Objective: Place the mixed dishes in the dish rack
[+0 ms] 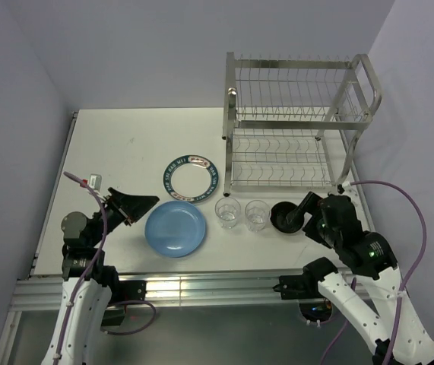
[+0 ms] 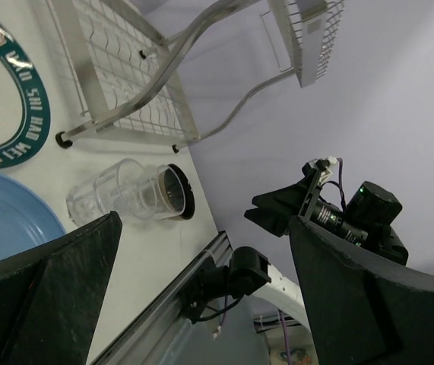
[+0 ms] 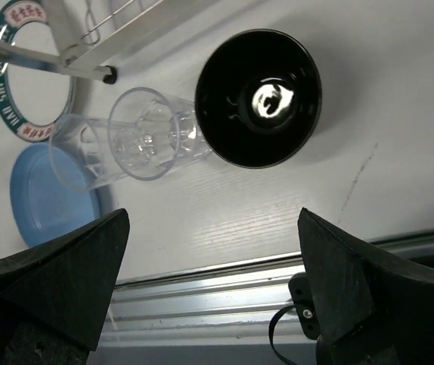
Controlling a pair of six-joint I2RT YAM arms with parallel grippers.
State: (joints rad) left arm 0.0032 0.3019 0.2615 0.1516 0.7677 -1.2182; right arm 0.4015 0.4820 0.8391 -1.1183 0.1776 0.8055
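Nearest the arm bases, the left gripper (image 1: 134, 204) is held over the white table (image 1: 118, 144) just left of the light-blue plate (image 1: 175, 228), its two fingers spread wide with nothing between them. The right gripper (image 1: 305, 210) is likewise spread apart and empty near the small black bowl (image 1: 283, 217). The right wrist view shows the bowl mouth-up beyond the parted fingers (image 3: 57, 274), and they are not touching it. The front row of dishes runs left to right: the light-blue plate lying flat, a clear glass (image 1: 227, 213), a second clear glass (image 1: 257, 215) just beside it, and the black bowl near that. Both glasses stand upright. Behind this row, near the blue plate's far edge, lies the white plate with teal lettered rim (image 1: 191, 178). Farthest back, on the right, stands the two-tier wire dish rack (image 1: 229, 99), both shelves bare of dishes.
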